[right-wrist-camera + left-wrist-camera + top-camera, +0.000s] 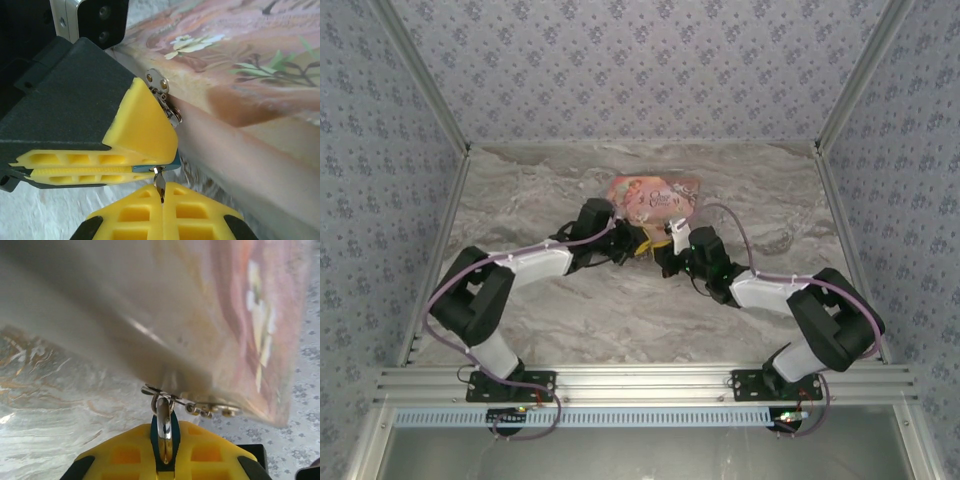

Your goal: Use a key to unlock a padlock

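The tiny blue padlock (154, 439) sits pinched between my left gripper's (165, 456) yellow fingers. Its silvery shackle (164, 423) hooks through the metal clasp (200, 408) of the pink illustrated box (240, 315). In the right wrist view my right gripper (162, 200) is shut on a small silvery key (159, 184), whose tip is in the keyhole on the padlock's (172, 162) underside. The left gripper's fingers (142, 127) cover most of the lock body there. From above, the left gripper (636, 245) and right gripper (665, 252) meet just in front of the box (655, 197).
The pink box lies at the back middle of the marble table (620, 310), close behind both grippers. Patterned walls (380, 150) enclose the table on three sides. Bare tabletop stretches to the left, right and front of the arms.
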